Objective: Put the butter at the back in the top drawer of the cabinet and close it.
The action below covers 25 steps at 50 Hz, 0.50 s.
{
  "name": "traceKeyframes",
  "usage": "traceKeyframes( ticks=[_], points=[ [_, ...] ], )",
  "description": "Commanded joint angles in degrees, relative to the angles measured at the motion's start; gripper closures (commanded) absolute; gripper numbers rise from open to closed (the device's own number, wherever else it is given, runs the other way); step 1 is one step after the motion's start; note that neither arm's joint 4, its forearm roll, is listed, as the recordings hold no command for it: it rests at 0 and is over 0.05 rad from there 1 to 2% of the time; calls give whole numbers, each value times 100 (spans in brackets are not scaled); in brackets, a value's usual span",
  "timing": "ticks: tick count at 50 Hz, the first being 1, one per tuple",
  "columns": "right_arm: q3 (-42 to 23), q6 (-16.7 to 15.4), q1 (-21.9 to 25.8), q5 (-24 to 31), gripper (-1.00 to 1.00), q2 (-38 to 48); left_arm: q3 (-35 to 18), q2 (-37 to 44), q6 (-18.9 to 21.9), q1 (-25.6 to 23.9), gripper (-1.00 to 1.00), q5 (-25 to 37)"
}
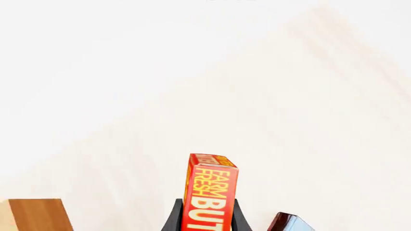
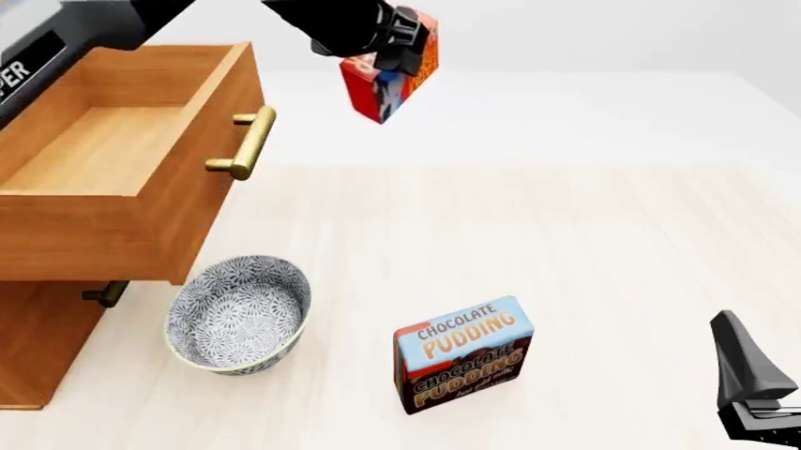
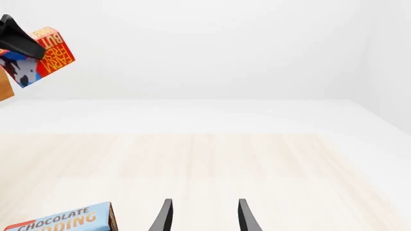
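The butter [image 2: 390, 82], a small red box with yellow lettering and a blue patch, hangs in the air high above the table's back part. My left gripper [image 2: 400, 49] is shut on it. It is to the right of the top drawer [image 2: 113, 159], apart from it. That drawer stands pulled out of the cabinet [image 2: 37, 352], empty inside, its brass handle [image 2: 247, 141] facing right. In the left wrist view the butter [image 1: 211, 190] stands between the two black fingers [image 1: 173, 217]. My right gripper [image 3: 204, 216] is open and empty, low at the near right [image 2: 751, 389].
A patterned bowl [image 2: 238, 314] sits on the table below the open drawer's front. The Chocolate Pudding box [image 2: 463, 354] stands near the front centre, left of my right gripper. A lower drawer's handle [image 2: 107, 294] shows under the open drawer.
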Motion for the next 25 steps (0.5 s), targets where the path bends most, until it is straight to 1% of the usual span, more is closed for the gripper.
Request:
traceKeyframes(
  ticks=[1, 5, 11, 22, 25],
  points=[
    [0, 0, 0, 0, -100, 0, 297, -501, 179, 404, 100, -17],
    [0, 0, 0, 0, -100, 0, 340, -600, 163, 475, 100, -12],
    [0, 0, 0, 0, -100, 0, 533, -870, 186, 720, 100, 4],
    [0, 0, 0, 0, -100, 0, 642, -1107, 216, 970, 100, 57],
    [0, 0, 0, 0, -100, 0, 738, -1282, 239, 1130, 100, 89]
  ],
)
